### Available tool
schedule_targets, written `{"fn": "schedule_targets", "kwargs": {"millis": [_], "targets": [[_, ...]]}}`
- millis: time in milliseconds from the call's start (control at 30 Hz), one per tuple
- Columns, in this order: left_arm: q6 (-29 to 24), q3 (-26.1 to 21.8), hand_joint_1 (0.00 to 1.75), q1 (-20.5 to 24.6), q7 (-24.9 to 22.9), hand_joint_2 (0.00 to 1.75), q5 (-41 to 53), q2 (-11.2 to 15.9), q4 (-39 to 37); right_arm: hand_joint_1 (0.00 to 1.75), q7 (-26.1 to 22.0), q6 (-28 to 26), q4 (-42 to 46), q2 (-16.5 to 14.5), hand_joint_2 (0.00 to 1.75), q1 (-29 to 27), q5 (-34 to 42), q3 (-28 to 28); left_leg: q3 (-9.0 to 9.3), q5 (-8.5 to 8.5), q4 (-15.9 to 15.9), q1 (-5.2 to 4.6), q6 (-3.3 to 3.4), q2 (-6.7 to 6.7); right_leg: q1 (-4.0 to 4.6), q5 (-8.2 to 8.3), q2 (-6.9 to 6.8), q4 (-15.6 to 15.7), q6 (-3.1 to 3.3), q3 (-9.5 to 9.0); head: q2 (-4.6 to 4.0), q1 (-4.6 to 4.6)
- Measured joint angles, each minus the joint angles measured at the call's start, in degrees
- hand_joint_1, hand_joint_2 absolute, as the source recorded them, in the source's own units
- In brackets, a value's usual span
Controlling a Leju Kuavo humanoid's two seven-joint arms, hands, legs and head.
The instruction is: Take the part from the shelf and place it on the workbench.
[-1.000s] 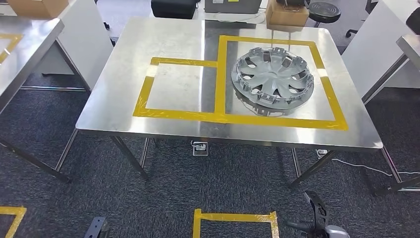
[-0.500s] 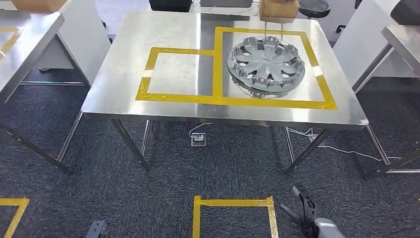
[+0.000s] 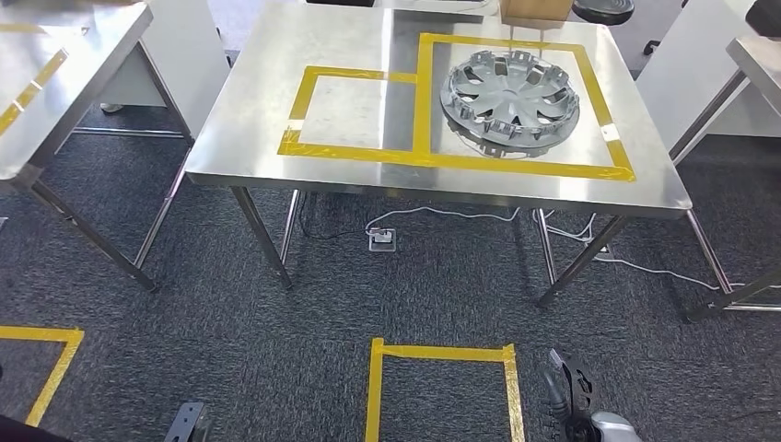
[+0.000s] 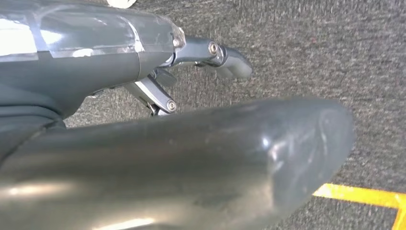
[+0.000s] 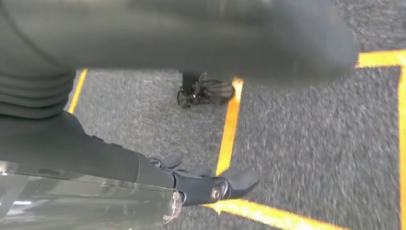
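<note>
A silver wheel cover (image 3: 511, 90) lies flat on the steel workbench (image 3: 267, 92), inside the larger of two yellow taped rectangles, on the bench's right half. Both of my arms hang low over the dark carpet, well short of the bench. My right hand (image 3: 573, 398) is at the bottom right of the head view. In the right wrist view the right hand (image 5: 143, 165) has its fingers stretched out and holds nothing. My left hand (image 4: 143, 72) likewise hangs with fingers apart and nothing in it.
A second steel table (image 3: 55, 83) stands at the left, and another table's corner (image 3: 760, 60) at the right. A yellow taped square (image 3: 442, 354) marks the carpet in front of me. A floor socket (image 3: 382, 240) and cables lie under the bench.
The whole picture has shifted: the camera has drawn back and turned, so the bench sits higher and farther right. The wheel cover stays put on the bench. Both hands remain hanging.
</note>
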State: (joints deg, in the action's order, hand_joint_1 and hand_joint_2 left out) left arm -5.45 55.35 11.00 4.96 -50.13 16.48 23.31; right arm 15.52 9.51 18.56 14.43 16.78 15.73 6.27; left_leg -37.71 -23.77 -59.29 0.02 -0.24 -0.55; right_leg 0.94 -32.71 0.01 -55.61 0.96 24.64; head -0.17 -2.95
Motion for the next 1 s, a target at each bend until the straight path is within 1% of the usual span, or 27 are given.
{"fn": "schedule_targets", "kwargs": {"millis": [33,67,100,133,167,200,233,267,300,333,367,400,433,467,500,533,567,600,633,700,733,767,800,833,900,967,1000], "targets": [[0.0,0.0,0.0,0.0,0.0,0.0,-0.1,0.0,0.0,0.0,0.0,-0.1,0.0,0.1,0.0,0.0,0.6,0.6,-0.16,0.19,0.0,0.12,-0.31,-0.02,0.01,0.62,-0.13,0.3,0.04,0.3,-0.01,-0.07],[0.0,0.1,0.0,-0.1,0.0,0.0,-0.2,0.0,0.0,0.0,0.0,-0.3,0.0,0.1,0.0,0.0,1.3,1.3,-0.44,-0.55,-0.3,0.19,-0.61,0.06,-0.05,1.41,-0.26,0.7,0.23,0.67,-0.01,-0.07],[0.0,0.1,0.0,-0.1,0.0,0.0,-0.2,0.1,0.0,0.0,0.0,-0.5,0.1,0.2,0.0,0.0,2.0,2.0,-0.93,-2.36,-1.5,0.23,-0.86,0.21,-0.17,2.28,-0.38,1.0,0.49,1.2,-0.01,0.06],[0.0,0.2,0.0,0.0,0.0,0.0,-0.3,0.1,0.0,0.0,0.0,-0.6,0.1,0.2,0.0,0.0,2.7,2.6,-1.62,-5.22,-3.7,0.3,-1.08,0.39,-0.31,3.11,-0.51,1.2,0.66,1.95,-0.01,0.36],[0.0,0.3,0.0,0.0,0.0,0.0,-0.3,0.1,0.0,0.0,0.0,-0.7,0.2,0.2,0.0,0.0,3.3,3.3,-2.38,-8.3,-6.7,0.36,-1.29,0.53,-0.31,3.79,-0.48,1.1,0.82,2.84,0.0,0.79],[0.0,0.3,0.0,0.0,0.1,0.0,-0.3,0.1,-0.1,0.0,0.0,-0.8,0.2,0.2,0.0,0.0,3.9,3.9,-3.03,-10.59,-10.3,0.43,-1.49,0.6,-0.33,4.43,-0.53,0.9,0.85,3.87,0.0,1.18],[0.0,0.4,0.0,0.0,0.1,0.0,-0.3,0.2,-0.1,0.0,0.0,-1.0,0.2,0.2,0.0,-0.1,4.5,4.6,-3.31,-11.4,-13.3,0.49,-1.68,0.61,-0.33,5.07,-0.59,0.7,0.73,4.99,0.0,1.53],[0.0,0.5,0.0,0.0,0.1,0.0,-0.3,0.2,-0.1,0.0,0.0,-1.1,0.2,0.2,0.0,-0.1,5.1,5.2,-3.03,-10.66,-15.1,0.51,-1.84,0.6,-0.37,5.64,-0.66,0.4,0.61,6.1,0.0,1.84],[0.0,0.6,0.0,0.0,0.1,0.0,-0.3,0.2,-0.1,0.0,0.0,-1.2,0.2,0.2,0.0,-0.1,5.7,5.8,-1.95,-8.91,-15.3,0.53,-1.98,0.58,-0.45,6.13,-0.73,0.0,0.4,7.24,0.0,2.11],[0.0,0.7,0.0,0.1,0.1,0.0,-0.3,0.2,-0.1,0.0,0.0,-1.4,0.2,0.2,0.0,-0.1,6.2,6.4,0.04,-7.04,-13.6,0.57,-2.08,0.54,-0.56,6.51,-0.78,-0.5,0.14,8.29,0.0,2.33],[0.0,0.8,0.0,0.1,0.1,0.0,-0.3,0.1,0.0,0.0,0.0,-1.6,0.3,0.2,0.0,-0.1,6.6,6.9,2.79,-6.27,-10.5,0.64,-2.17,0.5,-0.62,6.77,-0.81,-1.0,-0.15,9.19,0.0,2.5],[-0.1,0.8,0.0,0.2,0.0,0.0,-0.3,0.1,0.0,0.0,0.1,-1.8,0.4,0.3,0.0,0.0,7.1,7.5,5.82,-6.68,-6.5,0.63,-2.06,0.49,-0.63,6.96,-0.83,-1.7,-0.44,9.93,0.0,2.65],[-0.1,0.9,0.0,0.3,0.0,0.0,-0.3,0.1,0.0,0.0,0.1,-1.9,0.5,0.4,0.0,0.0,7.4,8.0,8.17,-7.84,-3.0,0.62,-1.76,0.5,-0.58,7.15,-0.84,-2.4,-0.74,10.46,0.0,2.72],[-0.2,0.9,0.0,0.4,0.0,0.0,-0.3,0.1,0.0,0.0,0.2,-2.0,0.6,0.4,0.0,0.1,7.7,8.4,9.63,-9.08,-0.6,0.57,-1.34,0.53,-0.52,7.4,-0.83,-2.8,-1.02,10.8,0.0,2.73],[-0.2,1.0,0.0,0.4,0.0,0.0,-0.3,0.1,0.0,0.0,0.2,-2.1,0.7,0.5,0.0,0.2,7.8,8.9,10.13,-9.7,0.6,0.49,-0.76,0.57,-0.49,7.7,-0.81,-3.0,-1.27,10.99,0.0,2.67],[-0.2,1.0,0.0,0.4,-0.1,0.0,-0.3,0.1,0.0,0.0,0.2,-2.1,0.7,0.6,0.0,0.2,7.9,9.3,9.92,-9.66,0.8,0.55,-0.19,0.55,-0.52,7.94,-0.77,-3.1,-1.5,11.15,0.0,2.61],[-0.2,1.0,0.0,0.4,-0.1,0.0,-0.4,0.1,0.0,0.0,0.3,-2.1,0.7,0.7,0.0,0.1,7.9,9.7,9.67,-9.3,0.8,0.61,0.31,0.54,-0.59,7.65,-0.69,-3.4,-1.79,11.39,0.0,2.51],[-0.2,1.1,0.0,0.4,-0.1,0.0,-0.4,0.1,0.0,0.0,0.3,-2.1,0.7,0.8,0.0,0.0,7.9,10.0,9.37,-8.9,0.8,0.68,0.79,0.52,-0.68,6.57,-0.62,-4.6,-2.11,11.88,0.0,2.31],[-0.2,1.1,0.0,0.4,-0.1,0.0,-0.4,0.1,0.0,0.0,0.3,-2.1,0.7,0.9,0.0,0.0,7.9,10.4,8.98,-8.47,0.8,0.72,1.17,0.5,-0.79,4.69,-0.55,-7.0,-2.47,12.74,0.0,2.07],[-0.2,1.2,0.0,0.4,-0.1,0.0,-0.4,0.1,0.0,0.0,0.3,-2.1,0.7,0.9,0.0,-0.1,8.1,10.9,8.09,-7.7,0.8,0.59,1.5,0.5,-0.94,0.17,-0.49,-14.2,-3.07,14.95,0.0,1.45],[-0.2,1.3,0.0,0.4,-0.2,0.0,-0.4,0.1,0.0,0.0,0.3,-2.2,0.7,0.9,0.0,-0.1,8.2,11.2,7.68,-7.38,0.8,0.49,1.54,0.5,-0.95,-1.23,-0.48,-17.2,-3.16,15.62,0.0,1.23],[-0.3,1.4,0.0,0.3,-0.3,0.0,-0.4,0.1,0.0,0.0,0.3,-2.2,0.7,0.9,0.0,-0.2,8.3,11.4,7.36,-7.12,0.8,0.35,1.55,0.5,-0.92,-1.54,-0.46,-18.4,-3.05,15.49,0.0,1.0],[-0.3,1.4,0.0,0.3,-0.4,0.0,-0.3,0.1,-0.1,0.0,0.3,-2.3,0.7,0.9,0.0,-0.3,8.5,11.8,7.16,-6.92,0.7,0.17,1.56,0.5,-0.86,-0.71,-0.42,-17.4,-2.74,14.33,0.0,0.73],[-0.3,1.5,0.0,0.3,-0.5,0.0,-0.3,0.1,-0.1,0.0,0.2,-2.4,0.7,1.0,0.0,-0.3,8.8,12.1,7.05,-6.78,0.8,-0.03,1.56,0.49,-0.74,0.87,-0.36,-14.4,-2.23,12.41,0.0,0.46],[-0.3,1.6,0.0,0.3,-0.2,0.0,-0.4,0.0,-0.1,0.0,0.0,-2.4,0.7,1.4,0.0,-0.3,9.8,12.6,6.84,-6.55,0.8,-0.27,1.44,0.43,-0.28,3.76,-0.15,-6.8,-0.67,8.22,0.0,0.26],[-0.1,1.6,0.0,0.3,0.1,0.0,-0.6,-0.1,-0.1,0.0,0.0,-2.6,0.8,1.8,0.0,-0.1,10.6,13.2,6.38,-6.21,0.7,-0.11,0.98,0.27,0.24,4.61,-0.02,-3.0,0.36,6.5,0.0,0.24],[-0.1,1.6,0.0,0.3,0.1,0.0,-0.7,-0.2,-0.2,0.0,0.0,-2.6,0.9,2.0,0.0,0.0,10.9,13.5,6.15,-5.99,0.8,-0.04,0.64,0.2,0.39,4.67,-0.04,-2.6,0.54,6.43,0.0,0.17]]}}
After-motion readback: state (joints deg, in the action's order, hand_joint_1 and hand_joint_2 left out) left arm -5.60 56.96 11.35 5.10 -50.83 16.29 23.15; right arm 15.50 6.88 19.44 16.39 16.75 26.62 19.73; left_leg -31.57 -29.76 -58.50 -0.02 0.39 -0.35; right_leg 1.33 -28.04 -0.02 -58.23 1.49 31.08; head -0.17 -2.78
